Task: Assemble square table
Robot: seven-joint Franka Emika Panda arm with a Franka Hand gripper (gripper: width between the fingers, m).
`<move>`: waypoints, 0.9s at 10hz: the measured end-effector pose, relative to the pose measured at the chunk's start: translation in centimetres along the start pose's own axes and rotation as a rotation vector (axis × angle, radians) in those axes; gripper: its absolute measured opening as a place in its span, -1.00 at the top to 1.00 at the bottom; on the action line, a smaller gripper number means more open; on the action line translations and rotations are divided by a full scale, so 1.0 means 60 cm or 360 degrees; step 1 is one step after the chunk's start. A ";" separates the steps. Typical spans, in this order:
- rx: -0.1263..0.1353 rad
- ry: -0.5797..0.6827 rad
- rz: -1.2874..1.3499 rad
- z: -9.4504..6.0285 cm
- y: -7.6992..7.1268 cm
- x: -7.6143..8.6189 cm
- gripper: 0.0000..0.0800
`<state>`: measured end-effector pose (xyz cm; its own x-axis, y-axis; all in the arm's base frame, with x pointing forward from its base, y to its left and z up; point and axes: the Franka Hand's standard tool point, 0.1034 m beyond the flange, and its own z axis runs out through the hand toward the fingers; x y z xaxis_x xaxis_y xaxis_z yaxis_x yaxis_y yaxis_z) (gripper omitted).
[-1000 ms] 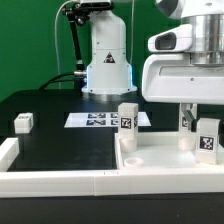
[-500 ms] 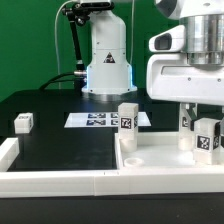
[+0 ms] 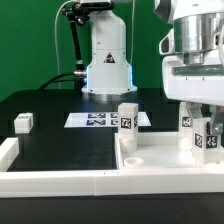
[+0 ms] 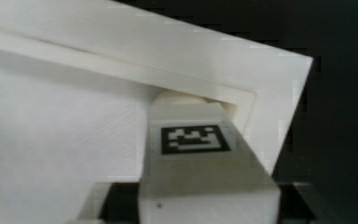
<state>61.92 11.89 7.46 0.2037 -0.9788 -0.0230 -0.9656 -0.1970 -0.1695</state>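
The white square slab (image 3: 160, 158) lies rim-up at the exterior view's right. One white tagged leg (image 3: 127, 117) stands upright at its far left corner and another (image 3: 187, 121) at its far right. My gripper (image 3: 207, 128) is shut on a third leg (image 3: 206, 141), held upright at the slab's right corner. In the wrist view this leg (image 4: 195, 150) stands inside the slab's rimmed corner (image 4: 247, 85), between my dark fingers (image 4: 126, 202). A fourth leg (image 3: 23, 122) lies loose on the black table at the left.
The marker board (image 3: 92, 120) lies flat behind the slab, in front of the robot base (image 3: 106, 60). A long white rail (image 3: 50, 182) runs along the table's front and left edges.
My hand has turned about its vertical axis and looks narrower in the exterior view; the held leg has turned with it and stays at the slab's right corner.
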 end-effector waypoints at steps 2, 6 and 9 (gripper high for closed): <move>-0.0001 -0.0006 0.0044 0.001 0.000 -0.002 0.15; -0.0050 -0.0030 -0.0366 0.001 -0.006 -0.009 -0.58; -0.0046 -0.0034 -0.0731 0.001 -0.006 -0.003 -0.62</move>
<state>62.23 12.16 7.43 0.6147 -0.7883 0.0280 -0.7785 -0.6120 -0.1394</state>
